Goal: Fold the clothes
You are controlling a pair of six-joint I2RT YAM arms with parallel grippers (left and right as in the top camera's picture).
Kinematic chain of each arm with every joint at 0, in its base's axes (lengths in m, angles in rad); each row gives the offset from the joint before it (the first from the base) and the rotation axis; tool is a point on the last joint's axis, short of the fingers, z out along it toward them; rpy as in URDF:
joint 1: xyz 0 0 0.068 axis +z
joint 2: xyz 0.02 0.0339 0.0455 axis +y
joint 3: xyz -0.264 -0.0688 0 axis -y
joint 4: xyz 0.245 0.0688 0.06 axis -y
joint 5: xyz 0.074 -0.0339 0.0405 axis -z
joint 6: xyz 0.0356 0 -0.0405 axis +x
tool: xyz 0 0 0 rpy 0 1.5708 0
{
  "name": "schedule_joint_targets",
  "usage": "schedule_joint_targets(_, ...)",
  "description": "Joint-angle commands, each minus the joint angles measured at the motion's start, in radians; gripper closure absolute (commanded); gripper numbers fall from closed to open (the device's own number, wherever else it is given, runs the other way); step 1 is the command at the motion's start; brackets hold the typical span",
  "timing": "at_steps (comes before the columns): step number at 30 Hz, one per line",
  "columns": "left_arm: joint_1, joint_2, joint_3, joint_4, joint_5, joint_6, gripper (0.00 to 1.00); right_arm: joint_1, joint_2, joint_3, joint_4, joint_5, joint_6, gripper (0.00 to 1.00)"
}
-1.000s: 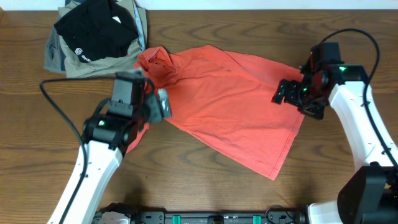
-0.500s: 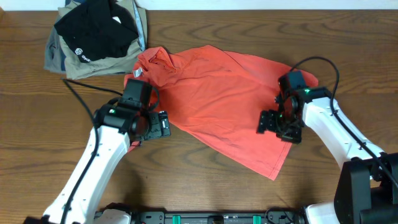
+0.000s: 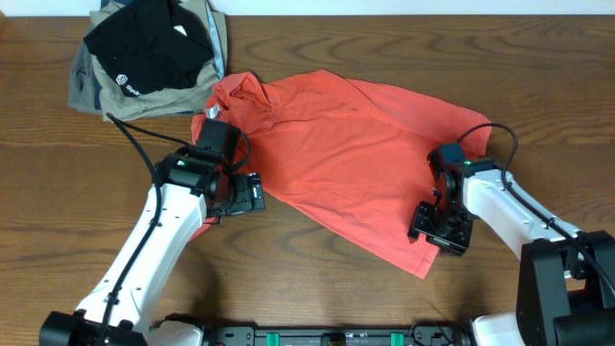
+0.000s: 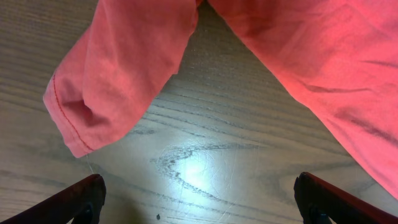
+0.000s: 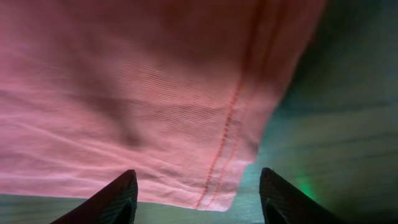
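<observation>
The right hand, moved down to the T-shirt hem, and left hand, above the table, are open.

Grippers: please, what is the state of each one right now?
Left gripper: open, above the table, holding nothing.
Right gripper: open, over the T-shirt hem, holding nothing.
</observation>
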Motion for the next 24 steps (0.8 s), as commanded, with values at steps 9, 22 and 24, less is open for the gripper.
schedule_joint_targets(9, -0.001, 0.002, -0.017, 0.001, -0.012, 0.013, 0.02, 0.028, -0.008, -0.09, 0.013, 0.029, 0.082, 0.32)
schedule_joint_targets(22, -0.001, 0.002, -0.017, 0.008, -0.012, 0.013, 0.02, 0.073, -0.008, -0.111, 0.038, -0.027, 0.086, 0.53)
schedule_joint_targets(24, -0.001, 0.002, -0.017, 0.008, -0.012, 0.013, 0.02, 0.079, -0.008, -0.111, 0.038, -0.027, 0.086, 0.78)
